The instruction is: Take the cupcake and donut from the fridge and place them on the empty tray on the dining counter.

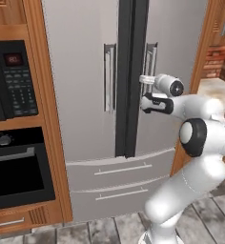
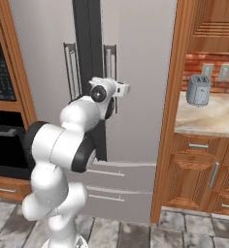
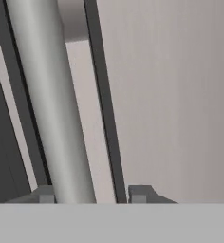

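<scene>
The grey fridge (image 1: 86,95) fills the middle of both base views, and both of its doors look closed. My gripper (image 1: 144,80) is reached out to the right door's vertical bar handle (image 1: 150,59). In the hand view the handle (image 3: 52,104) runs between my fingertips. The left fingertip (image 3: 45,194) is against it, and a gap shows on the side of the right fingertip (image 3: 138,194). From the right base view the gripper (image 2: 123,88) sits at the handle (image 2: 110,60), about halfway up it. The cupcake and donut are hidden. The tray and dining counter are out of view.
A wooden cabinet holding a black microwave (image 1: 14,78) and oven (image 1: 19,171) stands left of the fridge. To the right, a wooden post borders a counter (image 2: 208,121) with a toaster (image 2: 199,90). Fridge drawers (image 1: 121,169) lie below the doors.
</scene>
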Tool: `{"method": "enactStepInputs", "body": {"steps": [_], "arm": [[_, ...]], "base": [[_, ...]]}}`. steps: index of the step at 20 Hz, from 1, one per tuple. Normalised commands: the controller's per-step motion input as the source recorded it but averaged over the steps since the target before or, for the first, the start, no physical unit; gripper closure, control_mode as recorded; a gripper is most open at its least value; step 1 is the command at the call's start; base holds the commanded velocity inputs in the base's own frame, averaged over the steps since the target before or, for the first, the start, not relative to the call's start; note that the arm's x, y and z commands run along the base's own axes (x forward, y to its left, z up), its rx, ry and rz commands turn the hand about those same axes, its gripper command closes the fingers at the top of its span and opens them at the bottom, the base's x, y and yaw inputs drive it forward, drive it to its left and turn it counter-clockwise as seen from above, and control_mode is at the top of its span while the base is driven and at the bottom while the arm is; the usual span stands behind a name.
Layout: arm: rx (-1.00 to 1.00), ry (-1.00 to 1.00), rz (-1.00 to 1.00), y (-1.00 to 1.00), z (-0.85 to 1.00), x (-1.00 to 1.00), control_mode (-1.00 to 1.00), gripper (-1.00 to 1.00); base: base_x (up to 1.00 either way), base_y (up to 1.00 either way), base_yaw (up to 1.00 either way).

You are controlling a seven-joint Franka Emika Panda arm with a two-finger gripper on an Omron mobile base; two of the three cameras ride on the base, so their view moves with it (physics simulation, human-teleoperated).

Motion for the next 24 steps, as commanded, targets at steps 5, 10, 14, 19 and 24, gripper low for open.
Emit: {"method": "enactStepInputs", "body": {"steps": [5,10,14,19,24], "arm": [[0.0,0.29,0.0,-0.8,0.11,-0.81,-1.0,1.0],[0.0,0.21,0.0,-0.69,0.08,-0.47,-1.0,1.0],[0.0,0.01,-0.01,-1.0,-0.03,-0.86,-1.0,1.0],[0.0,0.0,-0.04,-1.0,-0.09,-0.95,-1.0,1.0],[0.0,-0.07,-0.05,-0.96,-0.02,-0.64,-1.0,-1.0]], "base": [[0.0,0.0,0.0],[0.0,0.0,0.0],[0.0,0.0,0.0],[0.0,0.0,0.0],[0.0,0.0,0.0]]}}
